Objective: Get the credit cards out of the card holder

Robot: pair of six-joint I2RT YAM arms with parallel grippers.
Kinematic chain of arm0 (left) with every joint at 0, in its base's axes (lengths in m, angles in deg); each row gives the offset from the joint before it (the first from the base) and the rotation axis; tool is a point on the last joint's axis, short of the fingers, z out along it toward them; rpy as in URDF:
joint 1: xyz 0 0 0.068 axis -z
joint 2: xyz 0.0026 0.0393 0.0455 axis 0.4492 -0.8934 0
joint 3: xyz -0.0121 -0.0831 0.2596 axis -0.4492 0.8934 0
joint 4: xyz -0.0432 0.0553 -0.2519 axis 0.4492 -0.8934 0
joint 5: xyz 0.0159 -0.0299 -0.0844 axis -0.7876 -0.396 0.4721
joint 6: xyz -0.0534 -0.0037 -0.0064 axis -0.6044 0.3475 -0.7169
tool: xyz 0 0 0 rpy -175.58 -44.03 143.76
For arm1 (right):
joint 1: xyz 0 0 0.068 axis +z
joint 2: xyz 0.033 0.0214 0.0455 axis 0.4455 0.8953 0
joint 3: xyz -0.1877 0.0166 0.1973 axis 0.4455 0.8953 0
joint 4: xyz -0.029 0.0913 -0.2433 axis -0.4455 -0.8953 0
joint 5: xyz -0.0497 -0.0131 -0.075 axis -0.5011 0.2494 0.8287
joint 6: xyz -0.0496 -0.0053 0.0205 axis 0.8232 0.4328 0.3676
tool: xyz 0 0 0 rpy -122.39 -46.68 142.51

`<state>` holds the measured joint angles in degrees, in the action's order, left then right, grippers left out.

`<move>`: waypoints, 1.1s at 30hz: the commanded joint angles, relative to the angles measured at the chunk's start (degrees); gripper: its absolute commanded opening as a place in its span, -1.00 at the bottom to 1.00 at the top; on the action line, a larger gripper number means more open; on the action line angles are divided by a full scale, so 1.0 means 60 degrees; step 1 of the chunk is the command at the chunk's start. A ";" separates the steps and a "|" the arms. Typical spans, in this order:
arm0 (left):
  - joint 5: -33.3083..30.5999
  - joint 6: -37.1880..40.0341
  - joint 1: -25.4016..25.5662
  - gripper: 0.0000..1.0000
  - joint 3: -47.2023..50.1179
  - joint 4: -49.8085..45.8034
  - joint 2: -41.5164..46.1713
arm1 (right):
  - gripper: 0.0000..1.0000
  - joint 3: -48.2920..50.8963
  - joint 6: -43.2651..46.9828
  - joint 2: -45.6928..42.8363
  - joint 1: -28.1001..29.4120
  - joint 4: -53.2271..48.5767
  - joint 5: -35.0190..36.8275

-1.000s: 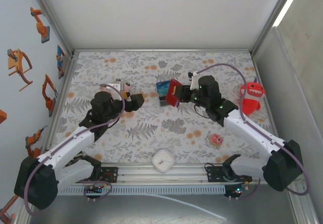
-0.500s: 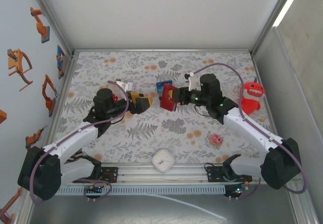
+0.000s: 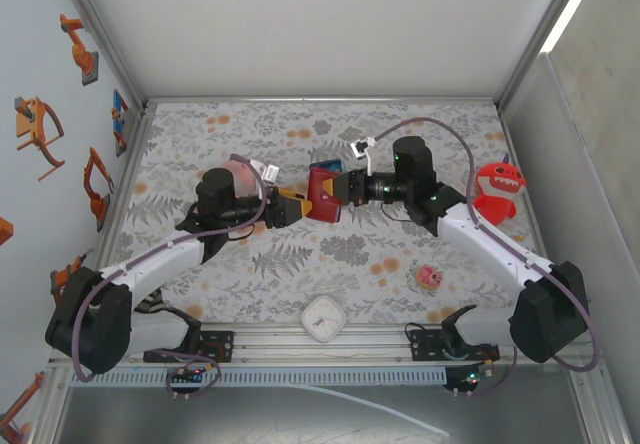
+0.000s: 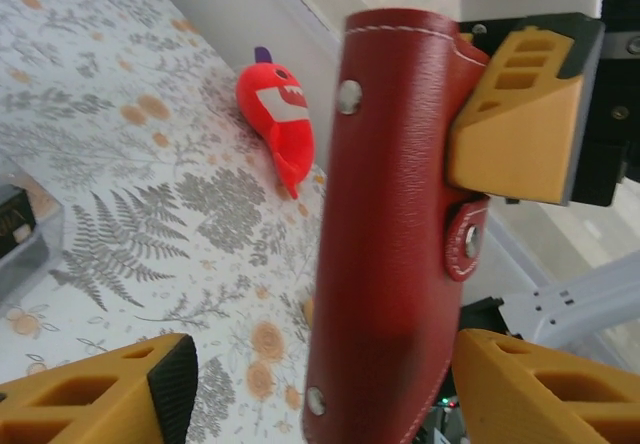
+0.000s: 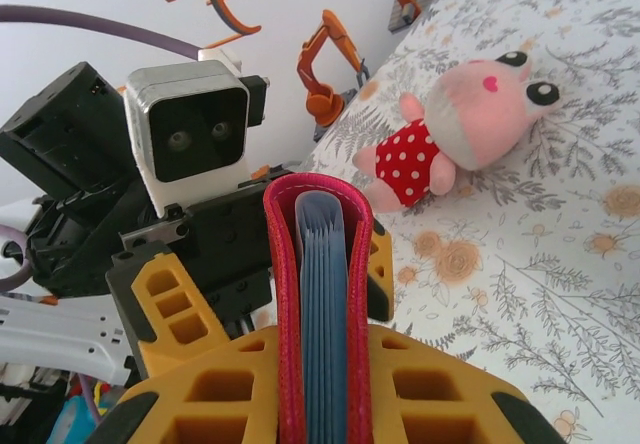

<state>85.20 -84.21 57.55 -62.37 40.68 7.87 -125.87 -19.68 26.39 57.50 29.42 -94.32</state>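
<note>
- Orange robot-arm stickers (image 3: pixel 45 129) dot the left wall; a floral cloth covers the table (image 3: pixel 300 259).
- A pink plush toy (image 5: pixel 470 129) lies beside the left arm.
- The left gripper (image 3: pixel 290 207) has its jaws spread on either side of the card holder (image 3: pixel 323 196).
- The holder is held up mid-table, pinched by the right gripper (image 3: pixel 343 188).
- A white clock (image 3: pixel 324 319) sits at the near edge.
- A red monster toy (image 3: pixel 497 190) stands far right.

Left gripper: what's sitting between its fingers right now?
The card holder, clamped by the right gripper, stands between the left gripper's open fingers in the left wrist view. Bare table shows in the gap beside one finger.
</note>
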 commanded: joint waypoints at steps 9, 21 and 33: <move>0.0498 0.0881 0.0636 0.10 -0.0451 -0.0719 0.0381 | -1.00 -0.0645 -0.0563 0.0613 -0.0217 0.1310 -0.1323; 0.0489 0.0066 0.0523 -0.03 0.0078 0.0644 0.0619 | -1.00 -0.0399 -0.0611 0.0340 -0.0267 0.1318 -0.1314; 0.0672 0.0023 0.0158 0.31 0.0191 0.0531 0.0748 | -1.00 -0.0197 -0.0585 0.0142 -0.0282 0.1482 -0.1389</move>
<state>86.97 -83.71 59.21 -62.09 41.82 11.11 -127.36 -23.12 29.08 56.19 35.34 -101.88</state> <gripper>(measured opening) 0.658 0.165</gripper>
